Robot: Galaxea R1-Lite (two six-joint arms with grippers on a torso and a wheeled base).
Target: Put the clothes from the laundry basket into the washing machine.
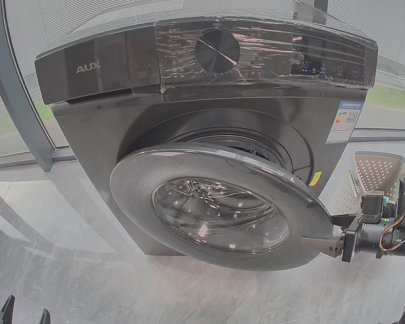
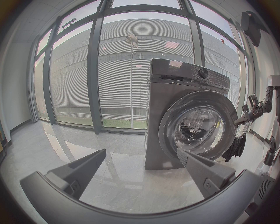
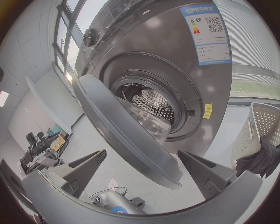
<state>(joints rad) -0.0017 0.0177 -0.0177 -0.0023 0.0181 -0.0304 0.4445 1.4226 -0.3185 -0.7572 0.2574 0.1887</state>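
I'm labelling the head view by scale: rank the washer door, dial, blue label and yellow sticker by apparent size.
1. The washer door, by far the largest.
2. The dial and the blue label: roughly alike in area, so not ranked apart.
3. The yellow sticker, smallest.

Right arm (image 1: 392, 241): black cylindrical wrist housing looped by a thin orange cable (image 1: 382, 238), ending in the right gripper (image 1: 321, 246) of grey wedge shape; left gripper (image 2: 141, 151): dark grey tapered fingers (image 2: 78, 169), textured inner pads (image 2: 183, 157), a screw (image 2: 207, 184) at each base, curved grey mount (image 2: 116, 213).
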